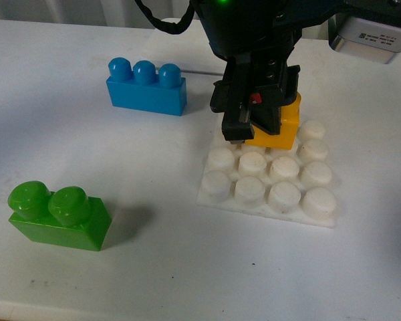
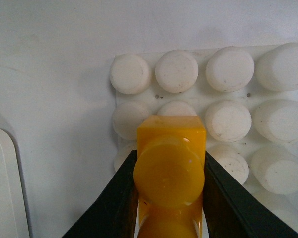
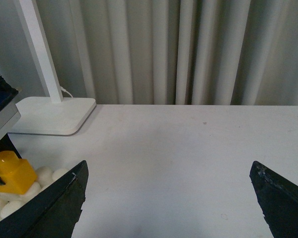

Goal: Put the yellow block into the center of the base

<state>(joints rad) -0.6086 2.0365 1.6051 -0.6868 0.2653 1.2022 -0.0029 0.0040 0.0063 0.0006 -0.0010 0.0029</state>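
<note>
My left gripper is shut on the yellow block and holds it low over the far rows of the white studded base. In the left wrist view the block sits between the two black fingers, above the base's studs; whether it touches them I cannot tell. My right gripper is open and empty above bare table; the block and some base studs show at that view's edge.
A blue three-stud brick stands behind and left of the base. A green two-stud brick lies at the front left. A white lamp foot with post stands before a curtain. The left arm's wrist camera is at top right.
</note>
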